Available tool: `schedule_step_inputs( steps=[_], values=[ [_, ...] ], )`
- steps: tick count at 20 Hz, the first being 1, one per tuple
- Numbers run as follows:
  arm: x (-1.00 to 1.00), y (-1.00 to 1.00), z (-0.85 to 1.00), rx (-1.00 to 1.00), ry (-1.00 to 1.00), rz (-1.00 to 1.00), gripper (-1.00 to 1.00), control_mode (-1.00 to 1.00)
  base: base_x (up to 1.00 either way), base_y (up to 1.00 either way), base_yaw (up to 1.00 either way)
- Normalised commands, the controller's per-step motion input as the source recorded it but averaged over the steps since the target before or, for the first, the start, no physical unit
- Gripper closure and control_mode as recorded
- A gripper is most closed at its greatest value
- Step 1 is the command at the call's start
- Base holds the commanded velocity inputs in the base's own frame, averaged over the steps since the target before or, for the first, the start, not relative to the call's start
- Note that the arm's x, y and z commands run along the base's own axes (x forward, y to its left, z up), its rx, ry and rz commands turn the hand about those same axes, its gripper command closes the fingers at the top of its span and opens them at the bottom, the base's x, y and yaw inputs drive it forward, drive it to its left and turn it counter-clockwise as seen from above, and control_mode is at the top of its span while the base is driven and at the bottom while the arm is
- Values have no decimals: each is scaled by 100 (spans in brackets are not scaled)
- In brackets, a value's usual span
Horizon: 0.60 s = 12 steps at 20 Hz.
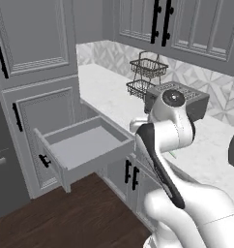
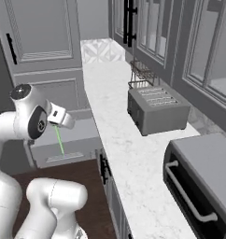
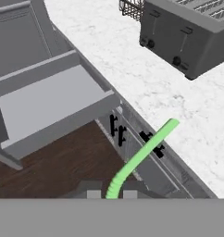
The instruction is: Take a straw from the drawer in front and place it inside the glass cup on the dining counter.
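My gripper (image 3: 112,194) is pinched shut on the straw (image 3: 140,155), holding it at its bent, ribbed lower end. In the hand view the straw runs up and right from the fingertips, its tip over the edge of the wall counter (image 3: 178,102).

The right base view shows the straw (image 2: 59,140) as a thin bright-green line hanging below my hand, in front of the drawer. In the left base view just a green sliver (image 1: 172,154) peeks out beside my arm; the hand itself is hidden behind the arm links.

The drawer (image 1: 85,145) is pulled fully out: a shallow grey box with a flat bare floor, framed panel front and small black handle (image 1: 43,160). The left base view shows its inside best.

The wall counter is white marble-veined stone, smooth. On it:
- toaster (image 2: 157,109), dark grey, boxy, slots on top; the hand view adds knobs and levers on its front face
- two-tier black wire basket (image 1: 148,75) behind it
- dark oven-like box with a pale bar handle (image 2: 201,182), seen partly from the right base view

Grey panelled cabinets, black handles. Dark wood plank floor (image 1: 65,218).
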Motion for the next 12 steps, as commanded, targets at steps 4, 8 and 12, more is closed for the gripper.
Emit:
schedule_step_inputs(
  steps=[4, 8, 12],
  values=[
    [0, 0, 0, 0, 0, 0, 100, 100, -84, 34, 43],
    [0, 0, 0, 0, 0, 0, 100, 100, -4, 57, 82],
    [0, 0, 0, 0, 0, 0, 100, 100, 0, 28, 98]
  ],
)
